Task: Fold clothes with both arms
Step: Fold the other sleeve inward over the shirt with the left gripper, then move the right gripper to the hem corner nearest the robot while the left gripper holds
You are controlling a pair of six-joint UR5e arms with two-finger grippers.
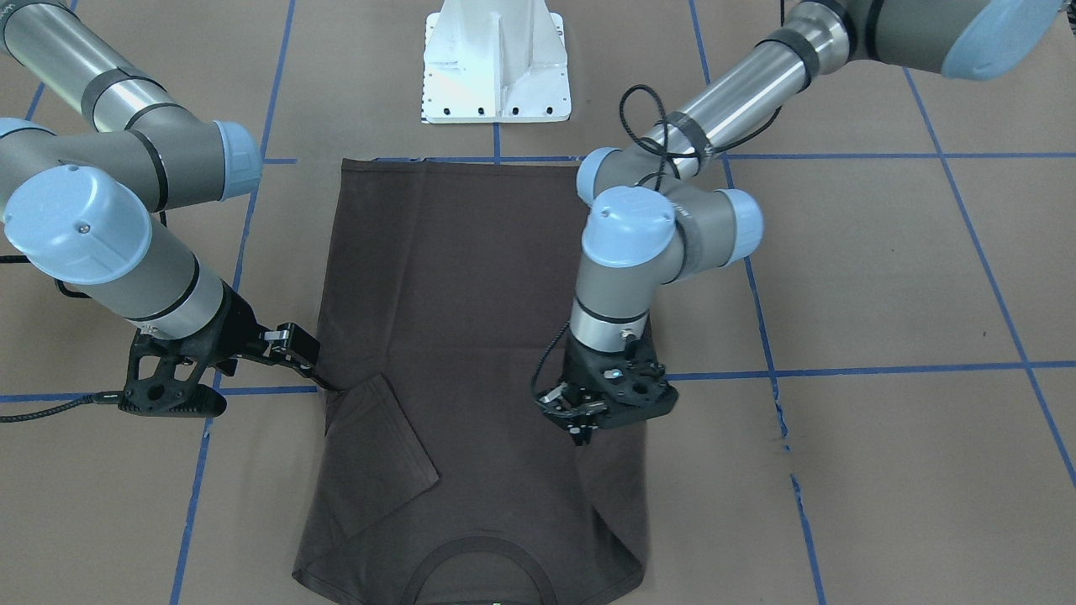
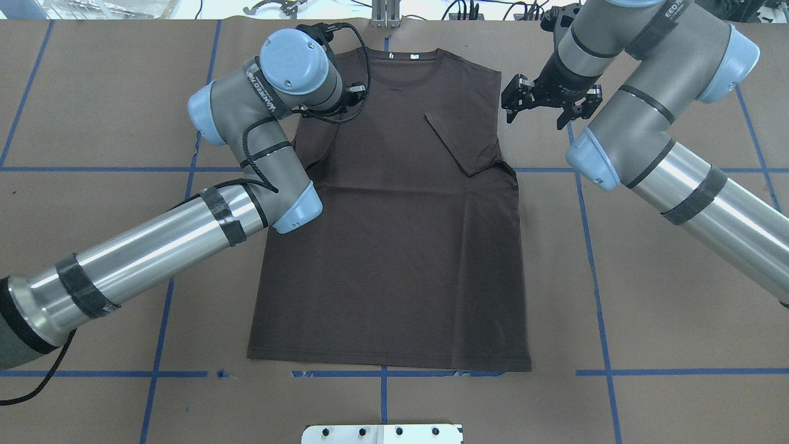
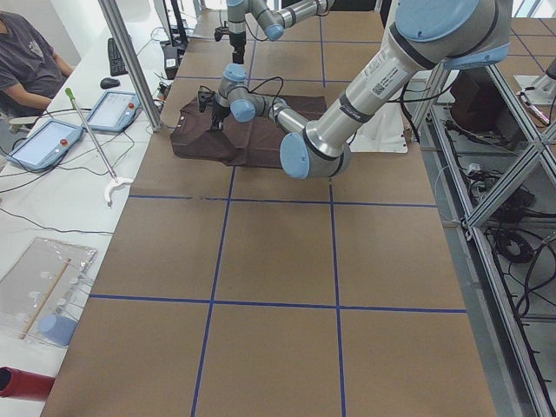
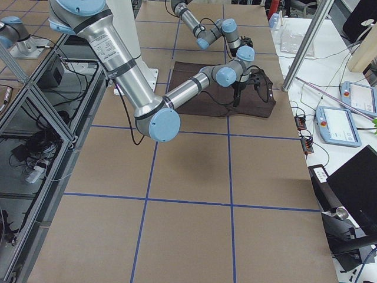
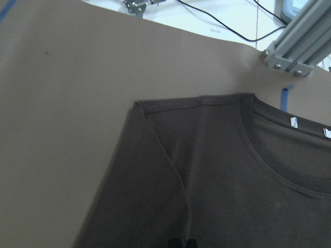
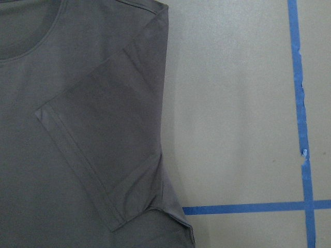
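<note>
Spread flat on the table (image 2: pixel 647 277), collar (image 2: pixel 404 68) toward the far edge and hem near the base (image 1: pixel 496 67): a dark brown shirt (image 2: pixel 394 246). Folded inward across the chest, the right sleeve (image 2: pixel 465 142), cuff slanting. On the other side, a slanting crease running down from the left shoulder (image 5: pixel 155 111); much of that side hidden under the left arm (image 2: pixel 259 142) in the overhead view. Inside the neck, two small white tags (image 2: pixel 414 56).

Hovering just beside the shirt's right shoulder, over bare paper: the right gripper (image 2: pixel 537 110), jaws spread wide, holding nothing. In the front view, one finger close to the shirt's edge by the armpit; touching or not, cannot tell.

Slanting down over the shirt's left side, near the armpit: the left gripper (image 1: pixel 580 420). Fingers bunched in shadow under the wrist, closed; whether gripping cloth, cannot tell.

Crossing the table on both sides of the shirt, blue tape lines (image 2: pixel 592 246)
</note>
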